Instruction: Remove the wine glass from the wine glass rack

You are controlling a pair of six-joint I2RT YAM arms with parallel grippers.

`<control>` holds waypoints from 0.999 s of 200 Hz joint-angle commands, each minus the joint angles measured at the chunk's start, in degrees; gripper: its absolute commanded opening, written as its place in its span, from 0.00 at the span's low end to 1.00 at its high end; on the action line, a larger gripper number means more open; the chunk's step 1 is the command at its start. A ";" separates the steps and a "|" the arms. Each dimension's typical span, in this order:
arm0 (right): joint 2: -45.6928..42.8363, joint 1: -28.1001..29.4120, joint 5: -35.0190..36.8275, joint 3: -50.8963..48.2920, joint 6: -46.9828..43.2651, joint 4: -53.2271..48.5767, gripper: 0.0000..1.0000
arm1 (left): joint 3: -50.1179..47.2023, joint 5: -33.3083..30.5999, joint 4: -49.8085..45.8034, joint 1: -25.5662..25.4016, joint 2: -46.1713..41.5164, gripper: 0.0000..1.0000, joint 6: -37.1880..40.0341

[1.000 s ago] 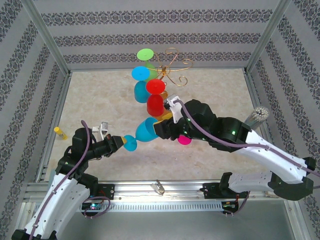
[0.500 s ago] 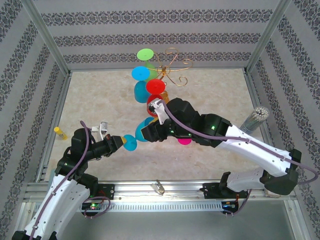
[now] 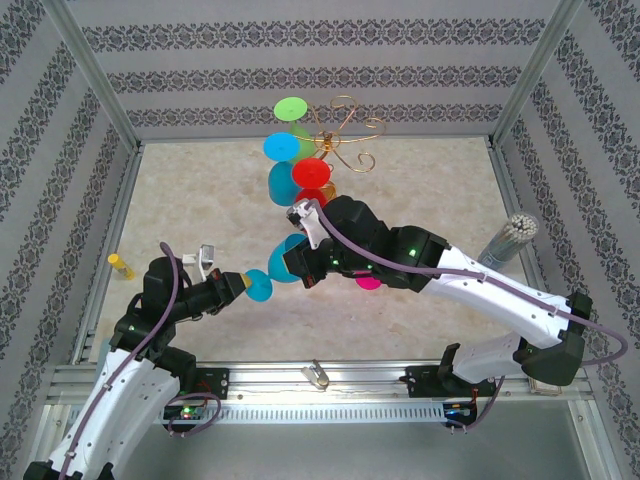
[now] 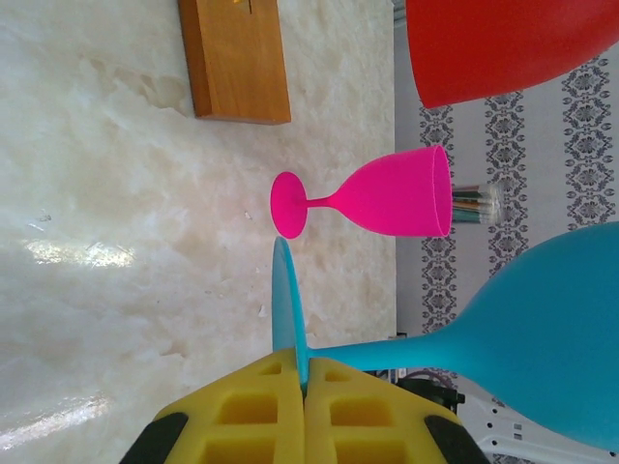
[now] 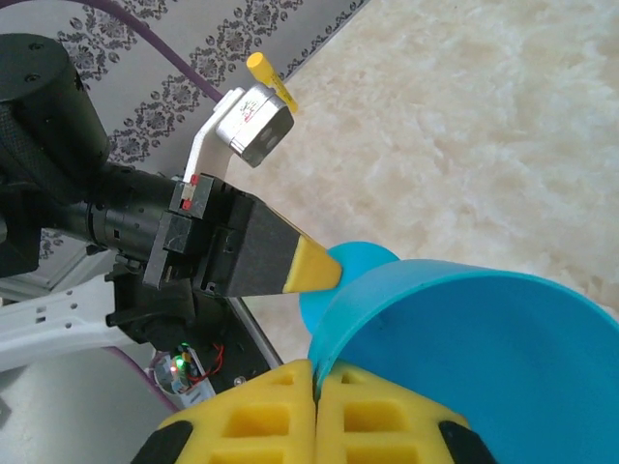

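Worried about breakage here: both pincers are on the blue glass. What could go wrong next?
1. The left pincer grips the blue glass by its thin foot and the right pincer pinches its rim; if the arms pull differently, it may twist loose or crack.
2. The pink glass stands on the table close by; a swing could topple it.
3. The red glass hangs near and could get bumped.

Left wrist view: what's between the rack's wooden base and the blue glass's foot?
In the left wrist view, a pink wine glass stands upright there on the marble table.
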 commanded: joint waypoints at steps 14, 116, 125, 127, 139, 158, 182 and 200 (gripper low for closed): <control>-0.12 0.74 -0.54 0.08 -0.02 1.23 0.00 | 2.07 0.06 -0.20 0.68 -0.88 0.00 1.13; -1.52 2.70 4.26 0.22 0.44 0.97 0.00 | 3.19 -0.56 -0.78 0.75 -0.71 0.00 0.88; -1.84 2.83 5.04 0.28 0.15 0.83 0.00 | 3.23 -0.60 -0.76 0.69 -0.48 0.00 0.71; -1.88 2.88 5.11 0.27 0.20 0.83 0.00 | 3.28 -0.57 -0.76 0.75 -0.45 0.00 0.70; -2.54 2.91 5.85 -0.19 0.25 0.83 0.00 | 3.41 -0.47 -0.44 0.75 -0.32 0.00 0.60; -3.68 3.04 6.79 -1.31 0.72 0.95 0.00 | 3.28 -1.08 0.04 0.68 -0.13 0.01 0.67; -4.76 3.06 7.58 -2.76 1.08 1.37 0.00 | 3.84 -0.38 0.40 0.73 1.07 0.00 1.10; -5.62 3.47 9.81 -2.61 0.59 -0.44 0.00 | 5.44 -2.13 -3.07 0.68 1.10 0.14 2.77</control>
